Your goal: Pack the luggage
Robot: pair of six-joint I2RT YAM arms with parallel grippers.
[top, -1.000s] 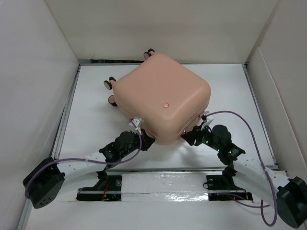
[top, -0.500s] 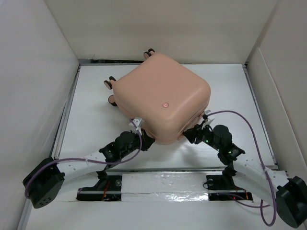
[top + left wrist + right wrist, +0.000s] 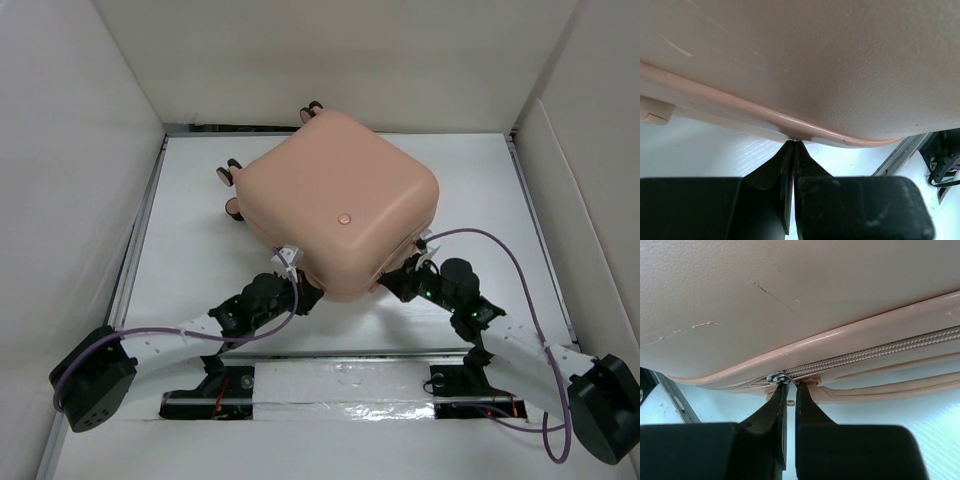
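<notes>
I saw the closed pink suitcase (image 3: 340,205) lying flat mid-table (image 3: 190,200), wheels (image 3: 232,172) toward the far left corner. My left gripper (image 3: 792,143) was shut, tips touching the shell's seam (image 3: 740,105). My right gripper (image 3: 788,386) was shut too, tips against the metal zipper slider (image 3: 777,377).

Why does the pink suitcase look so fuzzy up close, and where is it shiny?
Left wrist view: the suitcase sits close, so it looks soft, and the table below is washed-out white. Right wrist view: the zipper is sharp, with a shiny streak along the pink rim. Top view: even light.
</notes>
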